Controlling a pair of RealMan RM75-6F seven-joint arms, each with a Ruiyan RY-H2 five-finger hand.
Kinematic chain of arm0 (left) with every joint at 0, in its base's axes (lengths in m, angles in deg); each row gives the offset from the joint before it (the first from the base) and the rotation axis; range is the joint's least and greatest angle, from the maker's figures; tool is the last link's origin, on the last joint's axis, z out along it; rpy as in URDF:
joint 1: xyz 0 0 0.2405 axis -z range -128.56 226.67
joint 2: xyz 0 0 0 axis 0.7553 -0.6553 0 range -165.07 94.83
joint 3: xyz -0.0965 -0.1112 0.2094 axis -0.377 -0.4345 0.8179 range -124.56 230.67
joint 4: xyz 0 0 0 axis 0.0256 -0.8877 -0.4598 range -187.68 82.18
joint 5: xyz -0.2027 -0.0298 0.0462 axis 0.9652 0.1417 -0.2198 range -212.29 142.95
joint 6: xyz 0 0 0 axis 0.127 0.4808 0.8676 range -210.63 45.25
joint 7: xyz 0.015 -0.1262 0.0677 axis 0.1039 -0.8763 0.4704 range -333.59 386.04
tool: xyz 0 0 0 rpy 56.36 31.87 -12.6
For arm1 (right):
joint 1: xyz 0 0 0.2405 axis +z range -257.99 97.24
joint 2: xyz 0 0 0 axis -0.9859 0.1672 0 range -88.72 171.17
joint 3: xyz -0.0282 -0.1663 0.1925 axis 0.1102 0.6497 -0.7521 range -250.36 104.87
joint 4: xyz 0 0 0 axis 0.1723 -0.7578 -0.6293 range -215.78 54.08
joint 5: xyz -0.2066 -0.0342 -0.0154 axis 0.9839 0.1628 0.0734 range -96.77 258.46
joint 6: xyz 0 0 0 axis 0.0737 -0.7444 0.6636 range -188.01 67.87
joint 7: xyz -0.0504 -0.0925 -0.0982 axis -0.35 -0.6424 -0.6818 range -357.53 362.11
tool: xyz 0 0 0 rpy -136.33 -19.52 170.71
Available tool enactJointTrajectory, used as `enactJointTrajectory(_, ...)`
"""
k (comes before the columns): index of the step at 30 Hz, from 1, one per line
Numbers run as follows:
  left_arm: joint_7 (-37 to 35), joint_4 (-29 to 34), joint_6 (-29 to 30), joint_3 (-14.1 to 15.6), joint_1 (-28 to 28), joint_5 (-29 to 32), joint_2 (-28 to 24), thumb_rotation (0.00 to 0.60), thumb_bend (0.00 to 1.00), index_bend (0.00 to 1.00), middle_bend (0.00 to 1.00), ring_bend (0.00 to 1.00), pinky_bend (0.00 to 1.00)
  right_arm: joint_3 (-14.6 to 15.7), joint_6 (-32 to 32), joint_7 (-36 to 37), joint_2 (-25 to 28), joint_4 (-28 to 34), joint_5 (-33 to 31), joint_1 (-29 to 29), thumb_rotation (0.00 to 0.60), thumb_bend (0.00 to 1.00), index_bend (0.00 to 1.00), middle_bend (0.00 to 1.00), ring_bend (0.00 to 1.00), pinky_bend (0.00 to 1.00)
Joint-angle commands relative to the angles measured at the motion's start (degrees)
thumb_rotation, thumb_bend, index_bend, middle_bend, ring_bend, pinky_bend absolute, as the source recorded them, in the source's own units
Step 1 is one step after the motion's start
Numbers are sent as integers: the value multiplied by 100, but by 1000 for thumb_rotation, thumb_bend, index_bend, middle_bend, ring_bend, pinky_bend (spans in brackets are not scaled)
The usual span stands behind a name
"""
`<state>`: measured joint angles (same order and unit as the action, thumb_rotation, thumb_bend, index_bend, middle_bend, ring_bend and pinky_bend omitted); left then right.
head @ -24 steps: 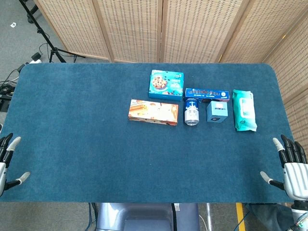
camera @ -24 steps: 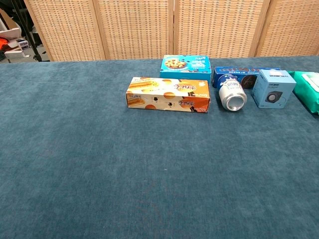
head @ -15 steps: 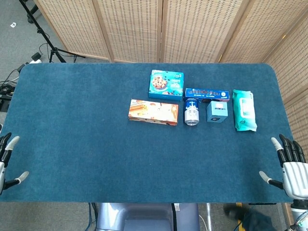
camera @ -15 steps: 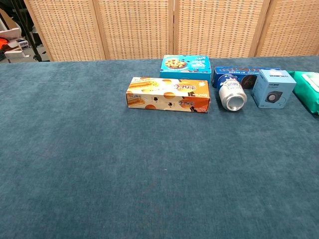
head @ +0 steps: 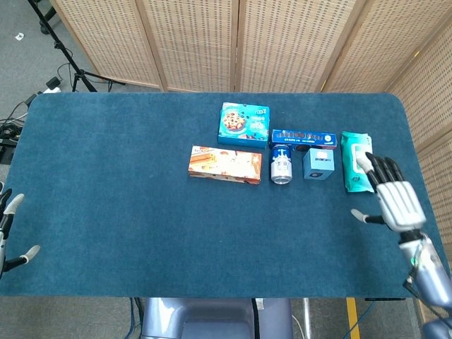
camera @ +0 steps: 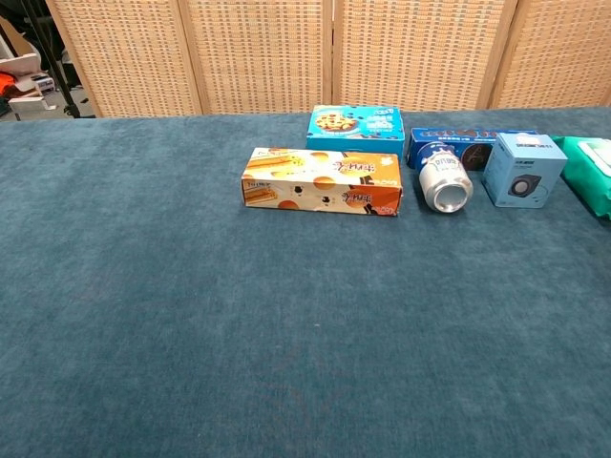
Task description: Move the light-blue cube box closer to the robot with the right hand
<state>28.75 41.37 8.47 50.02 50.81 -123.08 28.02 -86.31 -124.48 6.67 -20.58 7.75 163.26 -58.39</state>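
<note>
The light-blue cube box (head: 318,164) (camera: 522,169) stands on the table between a lying can and a teal wipes pack. My right hand (head: 393,198) hovers open, fingers spread, right of and nearer than the box, its fingertips over the lower edge of the wipes pack; it touches nothing. My left hand (head: 8,229) shows only at the left frame edge, open and empty, far from the box. The chest view shows neither hand.
A silver-blue can (head: 282,164) lies just left of the box. A dark-blue long box (head: 303,138) lies behind it, the teal wipes pack (head: 357,161) to its right. Further left lie a cookie box (head: 244,124) and an orange snack box (head: 224,164). The blue table (head: 127,198) spreads wide.
My right hand has left the table's near right corner and moved forward and inward, now hovering beside the wipes pack. The left hand slid slightly further out of frame. The objects have not moved.
</note>
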Motion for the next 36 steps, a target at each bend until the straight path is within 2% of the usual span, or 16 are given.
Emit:
enactJointTrajectory(1,51,-10,-43,-20,23,48,27,600,0,0,0,0,0,-321,1134,-105,-84,-273,-677,870,600,0,0,0,0,0)
enactJointTrajectory(6,155,-35,-214,-71,85,244,80,600,0,0,0,0,0,-304,1971,-792,-474,-717,-1208,1488,600,0,0,0,0,0)
enactJointTrajectory(9,215,-59,-330,-116,132,394,112,600,0,0,0,0,0,-277,2418,-1293,-774,-1123,-1753,1872,600,0,0,0,0,6)
enactJointTrajectory(16,268,-127,-504,-193,207,631,154,600,0,0,0,0,0,9,3177,-1967,-1133,-1707,-2626,2428,600,0,0,0,0,13)
enactJointTrajectory(21,330,-160,-604,-239,255,775,190,600,0,0,0,0,0,129,3274,-2120,-1453,-2112,-2951,2648,600,0,0,0,0,44)
enactJointTrajectory(27,422,-182,-692,-295,311,929,236,600,0,0,0,0,0,263,3089,-2235,-2039,-2873,-2981,2804,600,0,0,14,19,160)
enactJointTrajectory(29,473,-201,-725,-309,330,984,259,600,0,0,0,0,0,308,3008,-2273,-2248,-3187,-2917,2833,600,0,0,52,65,195)
enactJointTrajectory(32,524,-208,-762,-327,352,1049,286,600,0,0,0,0,0,316,2964,-2225,-2504,-3597,-2855,2868,600,43,47,209,224,264)
enactJointTrajectory(34,556,-213,-769,-335,361,1080,306,600,0,0,0,0,0,287,2827,-2076,-2720,-3939,-2718,2869,600,127,136,379,380,314)
enactJointTrajectory(36,576,-213,-777,-339,368,1103,315,600,0,0,0,0,0,270,2722,-1876,-2869,-4187,-2550,2856,600,196,239,487,468,339)
